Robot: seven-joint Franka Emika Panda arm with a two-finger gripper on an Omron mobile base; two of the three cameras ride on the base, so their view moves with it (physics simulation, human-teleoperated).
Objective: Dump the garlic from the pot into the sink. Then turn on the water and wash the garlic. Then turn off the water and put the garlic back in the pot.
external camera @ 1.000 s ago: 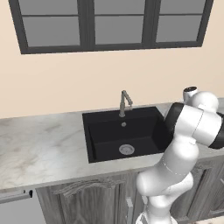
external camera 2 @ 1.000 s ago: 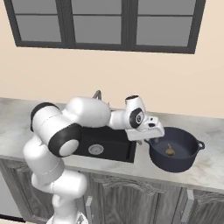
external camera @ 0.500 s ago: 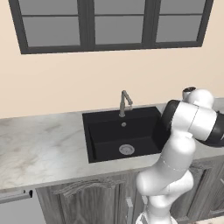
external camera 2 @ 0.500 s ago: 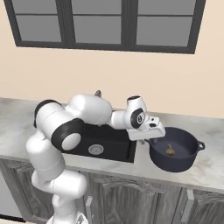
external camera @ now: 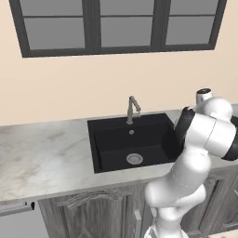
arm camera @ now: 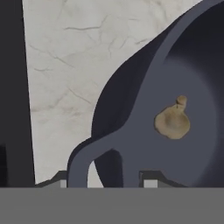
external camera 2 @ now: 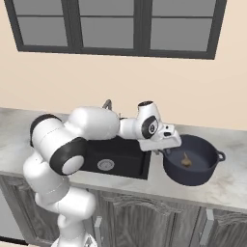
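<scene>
Marble counter (external camera 2: 231, 185) runs under a dark-framed window (external camera 2: 116, 26). Sink (external camera: 132, 142) set into it, steel drain (external camera: 134, 159) on the floor, grey faucet (external camera: 132, 109) at its 12 o'clock edge. Grey cabinet fronts (external camera: 93, 211) below.

Pot (external camera 2: 190, 159) sits on the counter at 3 o'clock from the sink, just beside the basin's edge, upright. Garlic (external camera 2: 186, 161) lies on the pot floor, near centre; in the hand view it's at 3 o'clock (arm camera: 173, 122), inside the dark wall. Nothing between the pot and the sink.

Arm: rises from the base, elbow folded back, forearm reaching roughly level across the sink's right side toward the pot. Wrist angled down at the pot's 9 o'clock rim.

Gripper (external camera 2: 161, 151) is at the pot's near handle: hand view shows the handle loop (arm camera: 94, 159) running between the two fingertips (arm camera: 61, 179). Fingers partly apart, one either side of the handle; can't tell if they're actually clamped on it.
</scene>
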